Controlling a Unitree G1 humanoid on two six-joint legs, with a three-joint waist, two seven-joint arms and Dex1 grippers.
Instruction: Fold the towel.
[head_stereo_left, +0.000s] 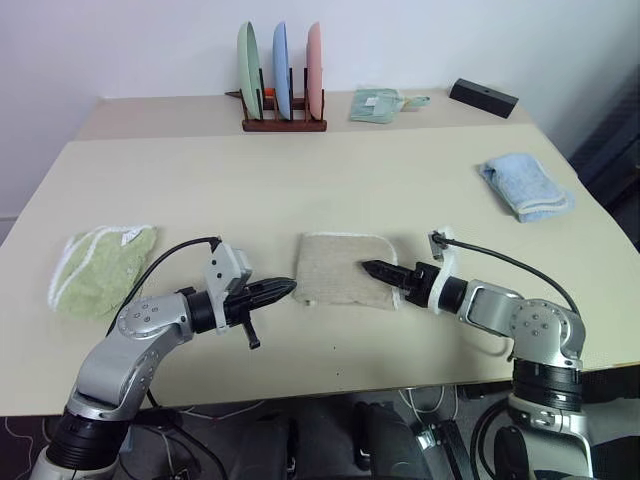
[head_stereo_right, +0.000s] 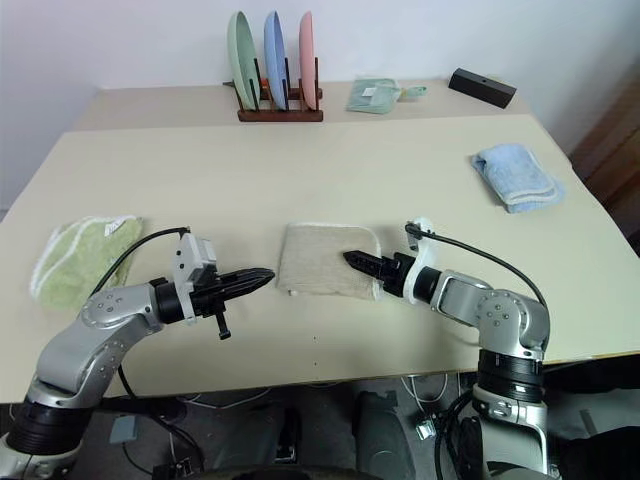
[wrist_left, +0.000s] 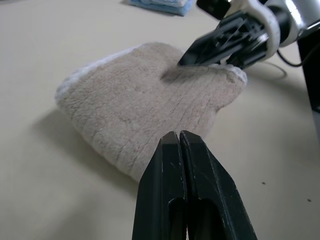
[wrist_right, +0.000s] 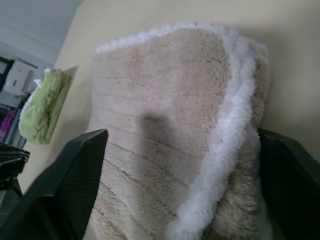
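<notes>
The towel is a beige terry cloth with white edging, lying folded into a small rectangle on the middle of the table. My left gripper is shut and empty, its tip just off the towel's left edge and pointing at it; the left wrist view shows its fingers pressed together before the towel. My right gripper reaches in from the right over the towel's right part. In the right wrist view its fingers stand apart, with the white-edged fold between them.
A light green towel lies at the left of the table and a light blue folded towel at the right. Along the back stand a rack with three plates, a small pale green dustpan and a black box.
</notes>
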